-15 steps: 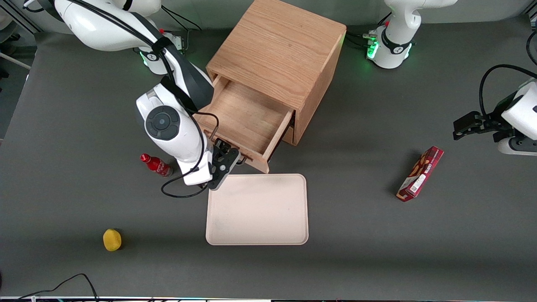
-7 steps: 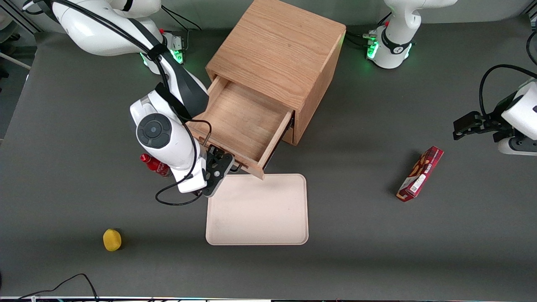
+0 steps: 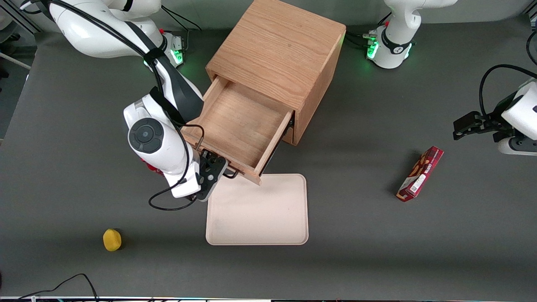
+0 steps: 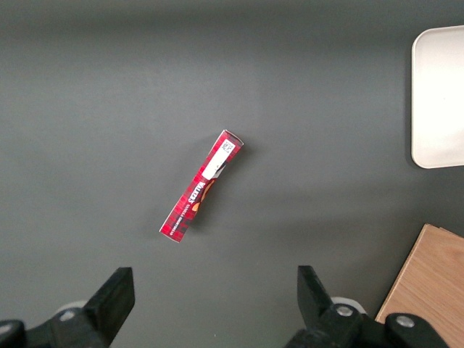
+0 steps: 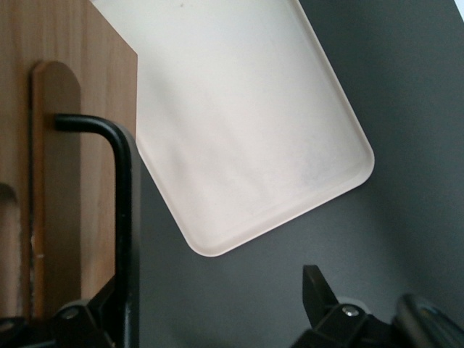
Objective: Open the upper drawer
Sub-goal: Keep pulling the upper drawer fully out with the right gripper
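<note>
Front view: light oak upper drawer [image 3: 239, 123] with shallow wooden interior is pulled well out of cube-shaped oak cabinet [image 3: 279, 54], its front edge overhanging the rim of a pale pink rectangular tray [image 3: 258, 209] on the dark grey tabletop [image 3: 377, 251]. Black two-finger tool [image 3: 222, 170] of the white working arm [image 3: 155, 134] sits at the drawer's front, by the thin black bar handle [image 3: 231, 173]; cannot tell from this angle whether the fingers clamp it. Small red bottle [image 3: 151, 167] is mostly hidden under the arm. Yellow round object [image 3: 112, 240] lies nearer the camera, toward the working arm's end. Red snack box [image 3: 420, 173] lies toward the parked arm's end.

Left wrist view: red snack box [image 4: 201, 185] lies flat on grey tabletop, well apart from the tray corner [image 4: 438, 101] and an oak cabinet corner [image 4: 431, 290].

Right wrist view: black bar handle [image 5: 125, 217] runs along the oak drawer front [image 5: 65, 145], with one finger [image 5: 83, 319] just beside it and the other finger [image 5: 322, 293] well apart; fingers look spread, grip itself not visible. Pink tray [image 5: 246, 130] lies below.
</note>
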`<action>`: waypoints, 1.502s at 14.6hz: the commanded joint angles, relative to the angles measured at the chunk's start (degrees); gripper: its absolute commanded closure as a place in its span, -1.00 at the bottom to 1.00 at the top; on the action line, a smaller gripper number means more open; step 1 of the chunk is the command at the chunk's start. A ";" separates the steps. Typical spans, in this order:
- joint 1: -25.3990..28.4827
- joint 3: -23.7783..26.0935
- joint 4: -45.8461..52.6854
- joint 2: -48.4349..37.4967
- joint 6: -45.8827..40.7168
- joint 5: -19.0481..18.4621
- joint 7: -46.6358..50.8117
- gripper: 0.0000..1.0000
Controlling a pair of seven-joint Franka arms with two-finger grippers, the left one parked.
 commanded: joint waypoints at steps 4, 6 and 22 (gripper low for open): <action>0.10 -1.55 3.16 1.70 -1.02 -1.60 -3.66 -1.00; 0.19 -1.55 3.77 1.70 -3.03 -1.25 -3.49 -1.00; 2.12 -1.20 13.00 3.19 -12.88 -0.28 0.82 -1.00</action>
